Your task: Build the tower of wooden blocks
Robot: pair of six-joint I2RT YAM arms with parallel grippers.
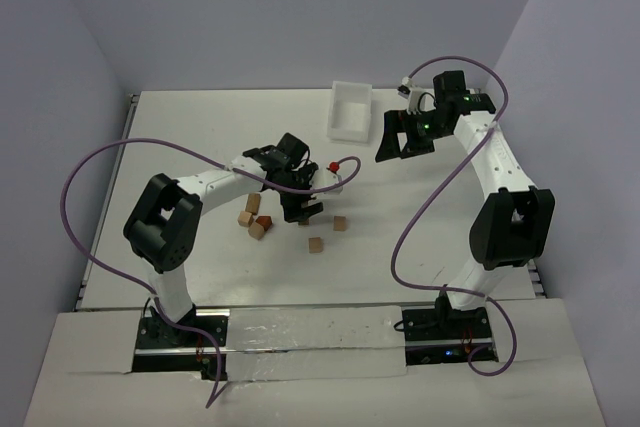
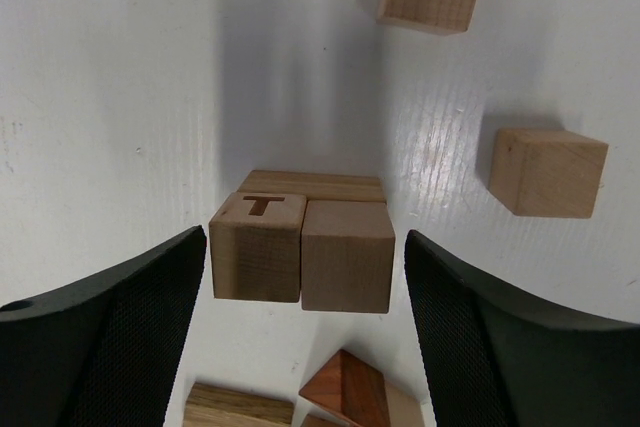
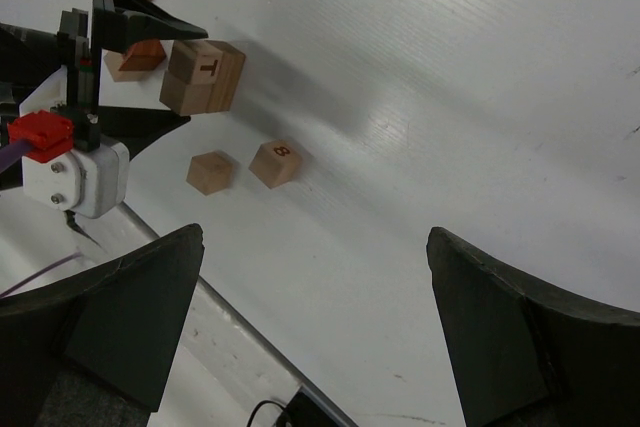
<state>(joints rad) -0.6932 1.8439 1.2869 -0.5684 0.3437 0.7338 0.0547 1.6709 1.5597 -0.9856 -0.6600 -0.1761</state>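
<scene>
In the left wrist view a light cube marked T (image 2: pixel 258 247) and a plain cube (image 2: pixel 345 255) stand side by side on a flat wooden piece (image 2: pixel 310 185). My left gripper (image 2: pixel 307 272) is open and straddles the two cubes, with a narrow gap on each side. The same small stack (image 3: pixel 205 77) shows in the right wrist view. From above, the left gripper (image 1: pixel 300 209) covers the stack. My right gripper (image 1: pixel 398 142) is open and empty, high above the table's right half.
Loose blocks lie left of the stack (image 1: pixel 252 204), among them a reddish wedge (image 1: pixel 264 221). Two cubes (image 1: pixel 340 223) (image 1: pixel 316 244) lie to its right and front. A white tray (image 1: pixel 352 110) stands at the back centre.
</scene>
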